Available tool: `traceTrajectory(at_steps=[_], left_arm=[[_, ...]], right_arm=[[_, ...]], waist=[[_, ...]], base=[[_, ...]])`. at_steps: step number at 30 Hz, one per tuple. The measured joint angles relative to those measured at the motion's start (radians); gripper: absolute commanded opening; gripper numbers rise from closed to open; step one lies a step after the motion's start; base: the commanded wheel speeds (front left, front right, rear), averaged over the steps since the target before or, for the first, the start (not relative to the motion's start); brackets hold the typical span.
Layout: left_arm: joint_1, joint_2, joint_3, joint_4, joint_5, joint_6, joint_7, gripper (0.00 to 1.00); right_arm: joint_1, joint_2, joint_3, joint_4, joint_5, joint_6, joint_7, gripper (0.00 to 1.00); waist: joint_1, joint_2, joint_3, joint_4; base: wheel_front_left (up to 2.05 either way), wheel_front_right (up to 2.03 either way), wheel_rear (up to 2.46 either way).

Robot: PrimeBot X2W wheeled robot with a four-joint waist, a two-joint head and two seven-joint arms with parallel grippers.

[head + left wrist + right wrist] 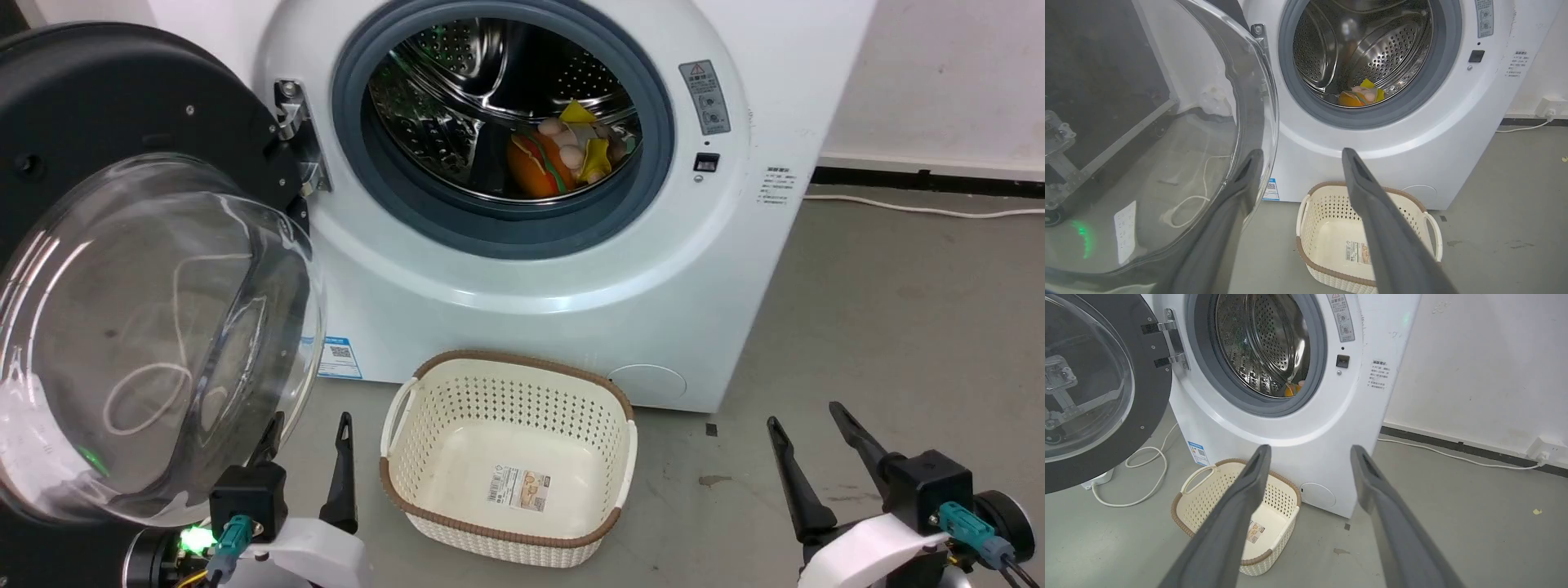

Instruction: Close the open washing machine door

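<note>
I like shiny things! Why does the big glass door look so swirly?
Head view: the washing machine door has curved glass that bends the white cable behind it and catches pale glare. Left wrist view: a green glow reflects low in it. Right wrist view: the washing machine leans, wide-angle distortion.

Bare laundry corner: washing machine point(506, 294), basket point(506, 394), concrete floor point(898, 327).

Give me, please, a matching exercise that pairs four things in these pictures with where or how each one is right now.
1. washing machine door
2. cream basket
3. colourful toys
4. left gripper

a. inside the drum
b. open, beside the glass bowl
c. swung wide open
d. on the floor before the washing machine

Pairs: 1-c, 2-d, 3-a, 4-b.
</note>
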Motion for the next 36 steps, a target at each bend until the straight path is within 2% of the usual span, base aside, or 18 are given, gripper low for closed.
traceTrajectory(at_steps=[19,36], left_arm=[[0.000,0.000,0.005,0.023,-0.007,-0.016,-0.039,1.00],[0.000,0.000,0.037,0.019,-0.028,-0.015,-0.079,1.00]], right_arm=[[0.001,0.000,0.008,0.026,0.035,0.000,-0.040,1.00],[-0.024,0.000,0.076,0.082,0.043,0.000,-0.079,1.00]], waist=[[0.0000,0.0000,-0.015,0.094],[0.0000,0.0000,-0.001,0.187]], base=[[0.00,0.00,0.00],[0.00,0.00,0.00]])
